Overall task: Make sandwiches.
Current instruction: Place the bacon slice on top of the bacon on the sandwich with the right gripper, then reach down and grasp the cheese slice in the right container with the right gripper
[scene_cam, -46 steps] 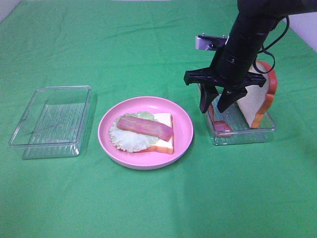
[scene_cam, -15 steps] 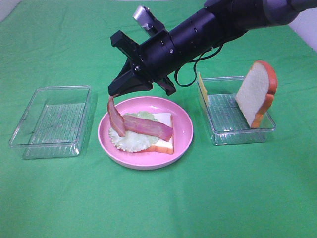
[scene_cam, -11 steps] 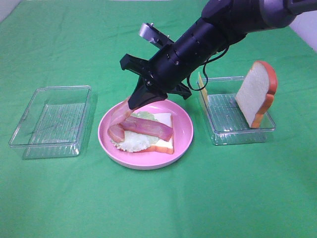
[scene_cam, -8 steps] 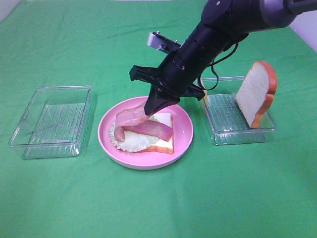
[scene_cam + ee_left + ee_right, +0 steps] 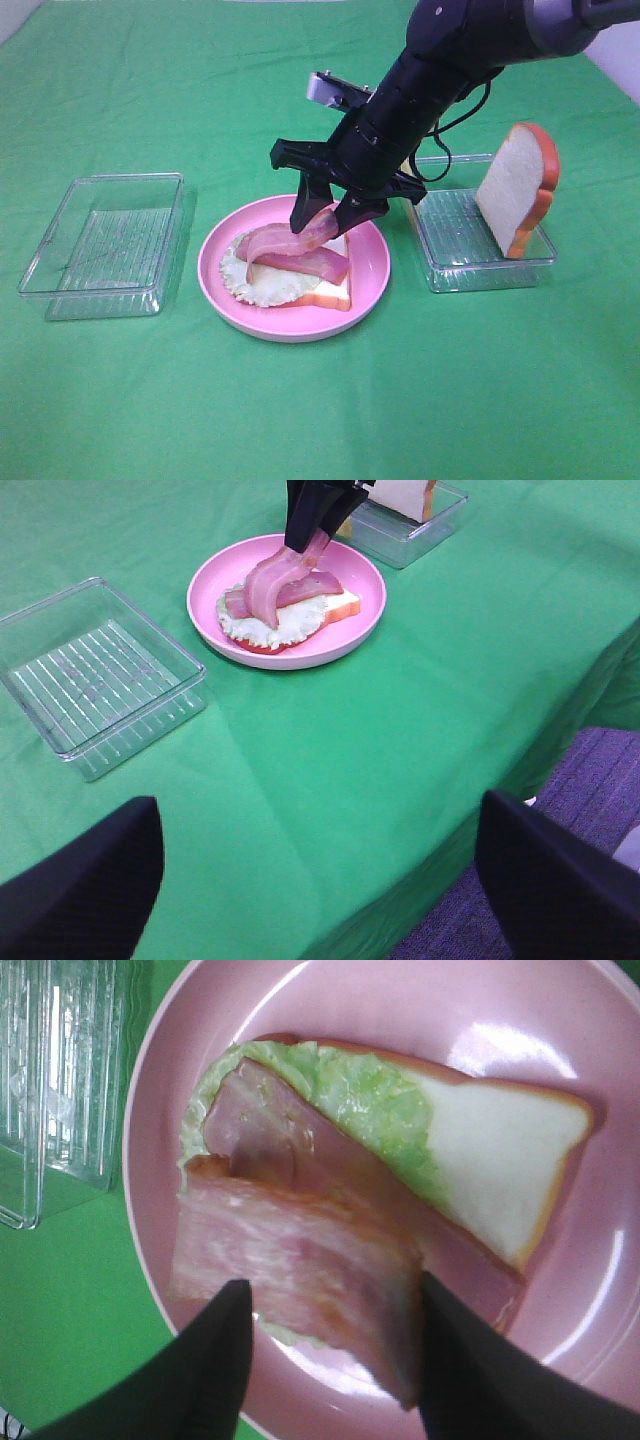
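On the pink plate lies the open sandwich: a white bread slice, pale lettuce and one bacon strip. A second bacon strip drapes across it toward the left, its upper end still raised between the fingers of my right gripper. Those jaws stand apart on either side of the strip. My left gripper hangs wide open over the table's near part, far from the plate, holding nothing.
An empty clear tray sits left of the plate. Right of the plate, another clear tray holds an upright bread slice. Past the table's edge a purple floor shows.
The right gripper carried the second bacon strip from the right tray to the plate, laid it over the first strip, and its jaws have spread apart. The left gripper has stayed put.
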`<state>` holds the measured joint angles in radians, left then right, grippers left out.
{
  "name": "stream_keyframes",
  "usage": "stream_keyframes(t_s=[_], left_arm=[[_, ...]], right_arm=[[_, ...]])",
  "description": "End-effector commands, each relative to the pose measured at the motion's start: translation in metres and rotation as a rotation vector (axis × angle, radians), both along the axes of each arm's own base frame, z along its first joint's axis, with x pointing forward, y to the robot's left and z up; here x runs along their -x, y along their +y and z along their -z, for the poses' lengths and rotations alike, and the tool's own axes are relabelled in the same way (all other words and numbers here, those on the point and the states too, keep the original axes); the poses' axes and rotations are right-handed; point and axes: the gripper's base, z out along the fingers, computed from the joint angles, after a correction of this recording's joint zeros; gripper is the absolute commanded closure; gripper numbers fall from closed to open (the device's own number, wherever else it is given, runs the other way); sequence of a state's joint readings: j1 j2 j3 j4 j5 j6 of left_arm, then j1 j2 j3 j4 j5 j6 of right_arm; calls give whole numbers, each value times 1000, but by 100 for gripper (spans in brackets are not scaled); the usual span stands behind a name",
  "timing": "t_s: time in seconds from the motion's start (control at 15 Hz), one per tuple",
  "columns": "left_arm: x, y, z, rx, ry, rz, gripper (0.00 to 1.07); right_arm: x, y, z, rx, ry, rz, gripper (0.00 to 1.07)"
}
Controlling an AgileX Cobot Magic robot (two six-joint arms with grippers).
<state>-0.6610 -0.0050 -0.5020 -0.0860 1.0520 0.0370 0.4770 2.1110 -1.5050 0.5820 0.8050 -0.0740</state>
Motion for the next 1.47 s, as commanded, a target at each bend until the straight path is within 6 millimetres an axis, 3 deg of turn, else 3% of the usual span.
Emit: stream_keyframes(t_s=[0.07,0.33,0.67,0.93,1.07,1.27,1.47], left_arm=[[2,2,1,18,-17,-2,26],[2,2,1,18,-17,-2,26],[2,2,1,18,-17,-2,26],[2,2,1,18,-17,-2,26],[2,2,1,18,-17,-1,26],[2,2,1,18,-17,-1,26],[2,2,1,18,-17,-1,26]], right_arm=[[0,-1,0,11,7,0,46],[2,-5,-8,41,-8,-25,36],[9,-19,-63,90,-163,-14,34],[7,-35,-83,228,-262,13,38],[-7,-39,-93,335,-293,21,48],[-23,-36,-94,380,-270,9,48],[-46,-43,-81,385,-167,39,48]])
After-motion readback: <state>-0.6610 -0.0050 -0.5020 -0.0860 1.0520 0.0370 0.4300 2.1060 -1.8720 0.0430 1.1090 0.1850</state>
